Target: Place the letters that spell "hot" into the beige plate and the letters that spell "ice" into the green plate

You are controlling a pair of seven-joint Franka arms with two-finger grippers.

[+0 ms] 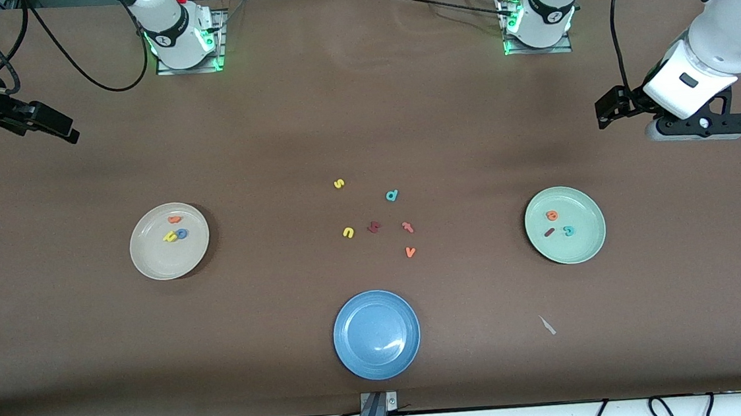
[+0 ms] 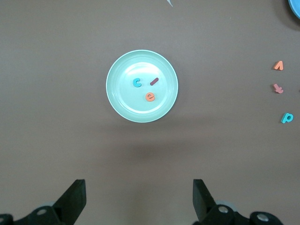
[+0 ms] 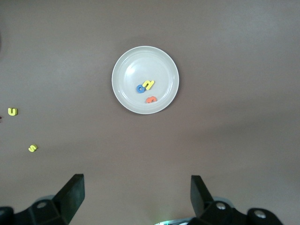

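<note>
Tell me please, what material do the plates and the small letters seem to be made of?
The green plate, beige plate and blue plate look like glazed ceramic or hard plastic: smooth, with soft glare. The letters, such as the teal c, look like matte foam: flat, thick-cut, no shine.

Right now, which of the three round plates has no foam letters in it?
The round blue plate, nearest the front camera. The beige plate and the mint-green plate each hold three letters.
</note>
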